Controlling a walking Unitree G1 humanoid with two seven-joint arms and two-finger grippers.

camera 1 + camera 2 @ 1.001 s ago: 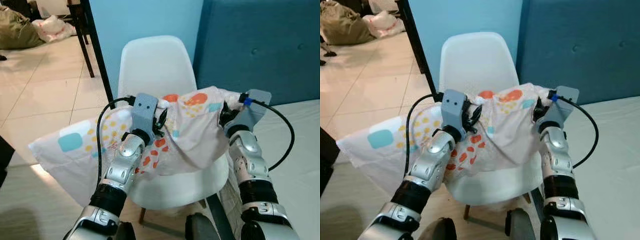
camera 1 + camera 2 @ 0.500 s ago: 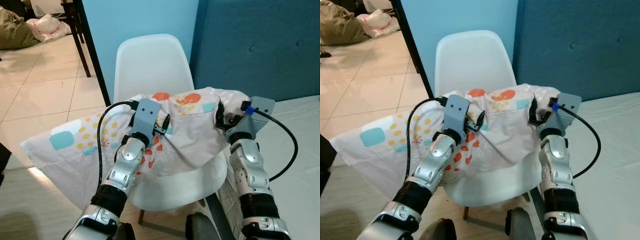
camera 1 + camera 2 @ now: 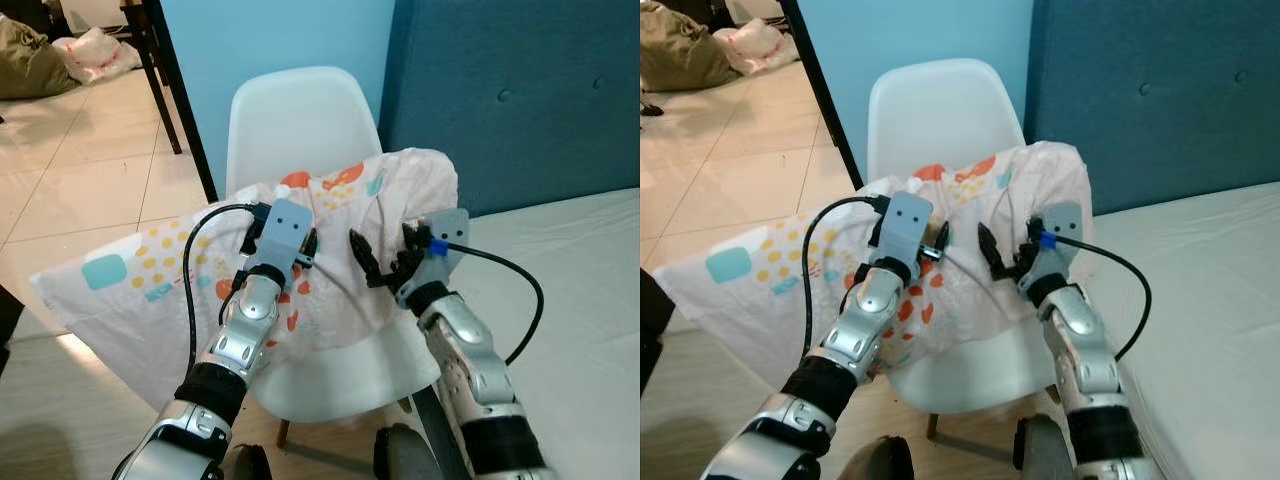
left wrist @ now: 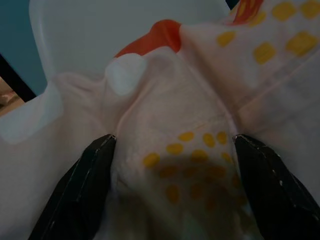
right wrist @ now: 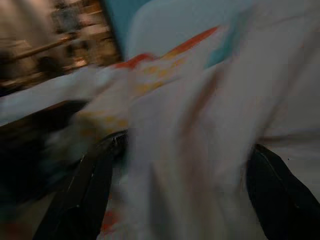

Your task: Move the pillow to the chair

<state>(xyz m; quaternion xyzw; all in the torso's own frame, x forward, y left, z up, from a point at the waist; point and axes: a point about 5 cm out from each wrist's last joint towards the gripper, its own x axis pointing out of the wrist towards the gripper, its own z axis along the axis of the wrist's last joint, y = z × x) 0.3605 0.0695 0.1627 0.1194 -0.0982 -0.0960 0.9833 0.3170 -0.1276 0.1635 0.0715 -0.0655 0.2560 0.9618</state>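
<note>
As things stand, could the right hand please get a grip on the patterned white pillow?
Probably yes: the right hand hangs open just over the patterned white pillow draped on the white plastic chair, with nothing between them.

No readable text, label or number anywhere.

Left pincer [image 3: 305,243] spread — right pincer [image 3: 385,258] spread.

one pillow [image 3: 330,215], one chair [image 3: 300,120], two end effectors
</note>
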